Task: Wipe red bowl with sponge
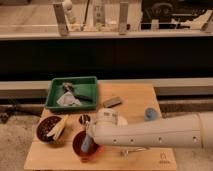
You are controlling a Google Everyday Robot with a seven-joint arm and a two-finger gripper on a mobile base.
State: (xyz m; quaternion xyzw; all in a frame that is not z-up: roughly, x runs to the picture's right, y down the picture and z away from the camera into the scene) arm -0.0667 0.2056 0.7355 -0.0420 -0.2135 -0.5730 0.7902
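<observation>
Your wooden table (140, 97) stood below a dark ledge and railing. The red bowl (80, 145) sat at its front edge, the sponge (88, 142) inside it under the gripper (90, 136), beside the maroon bowl (49, 130) and green tray (72, 82).

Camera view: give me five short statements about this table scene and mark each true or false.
1. The sponge is down inside the red bowl. True.
2. The pincer is over the green tray. False: it is at the red bowl, at the table's front edge.
3. The dark maroon bowl holding pale sticks stands left of the red bowl. True.
4. The grey block lies inside the green tray. False: it lies on the wooden table, right of the tray.
5. The blue cup stands near the table's right side. True.
</observation>
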